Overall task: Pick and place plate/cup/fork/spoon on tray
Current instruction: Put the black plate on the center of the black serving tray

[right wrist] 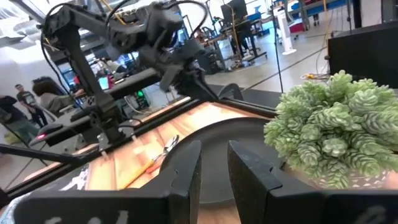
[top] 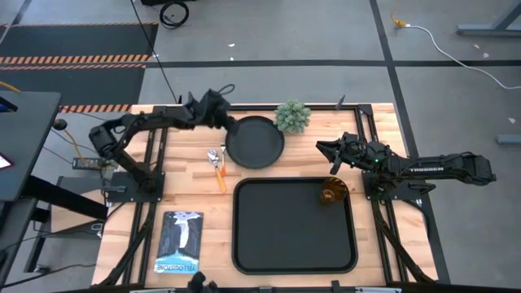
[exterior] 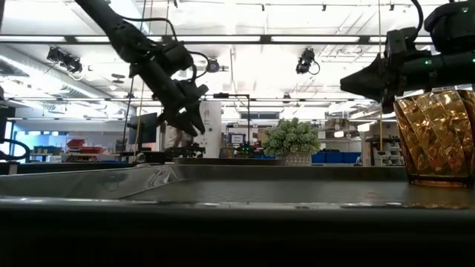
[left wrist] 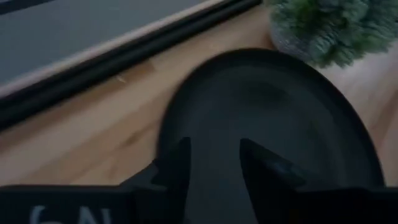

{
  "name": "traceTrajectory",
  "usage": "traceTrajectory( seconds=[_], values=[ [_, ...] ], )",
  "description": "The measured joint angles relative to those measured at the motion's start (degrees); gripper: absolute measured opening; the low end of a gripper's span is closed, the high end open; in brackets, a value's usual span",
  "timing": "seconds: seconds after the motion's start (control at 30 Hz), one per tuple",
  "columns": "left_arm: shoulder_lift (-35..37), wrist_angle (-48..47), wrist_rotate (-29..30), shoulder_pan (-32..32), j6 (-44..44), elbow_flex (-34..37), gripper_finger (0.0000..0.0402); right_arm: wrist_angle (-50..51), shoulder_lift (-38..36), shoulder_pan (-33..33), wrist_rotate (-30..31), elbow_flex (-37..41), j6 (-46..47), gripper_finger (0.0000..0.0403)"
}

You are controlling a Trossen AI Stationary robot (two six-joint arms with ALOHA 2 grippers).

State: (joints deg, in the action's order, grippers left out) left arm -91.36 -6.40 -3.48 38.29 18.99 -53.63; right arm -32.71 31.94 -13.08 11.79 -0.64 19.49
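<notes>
The round black plate [top: 255,142] lies flat on the wooden table, just beyond the black tray [top: 295,244]. My left gripper [top: 229,124] is open above the plate's far left rim; in the left wrist view [left wrist: 214,165] the plate [left wrist: 292,112] fills the space ahead of the fingers. The amber cup [top: 332,194] stands upright in the tray's far right corner and looks large in the low view [exterior: 438,137]. The orange-handled fork and spoon [top: 218,165] lie together on the table left of the plate. My right gripper [top: 320,150] is open and empty, between the plate and the cup.
A small potted plant [top: 293,116] stands at the far edge beside the plate, close to both grippers. A blue book [top: 179,242] lies at the near left. Black frame rails [top: 155,163] run along both sides of the table.
</notes>
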Motion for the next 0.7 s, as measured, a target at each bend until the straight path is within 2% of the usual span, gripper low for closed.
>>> traceTrajectory(
  seconds=[0.13, 0.37, 0.5, 0.7],
  values=[
    [-4.84, -7.55, -4.70, 3.94, -1.57, -7.43, 0.0172, -1.14, 0.07, -0.01, -0.65, 0.00, -0.12, 0.0084],
    [-15.21, -15.03, -7.36, 6.95, -3.28, -18.20, 0.0176, -1.07, 0.07, -0.02, -3.24, 0.00, -0.18, 0.0084],
    [-19.37, -16.41, -9.54, 7.28, -4.76, -20.89, 0.0176, -1.08, 0.04, 0.00, -3.96, 0.00, -0.92, 0.0084],
    [-22.28, -17.14, -11.84, 7.25, -6.67, -21.09, 0.0176, -1.09, 0.04, 0.00, -4.41, 0.00, -1.05, 0.0084]
  ],
)
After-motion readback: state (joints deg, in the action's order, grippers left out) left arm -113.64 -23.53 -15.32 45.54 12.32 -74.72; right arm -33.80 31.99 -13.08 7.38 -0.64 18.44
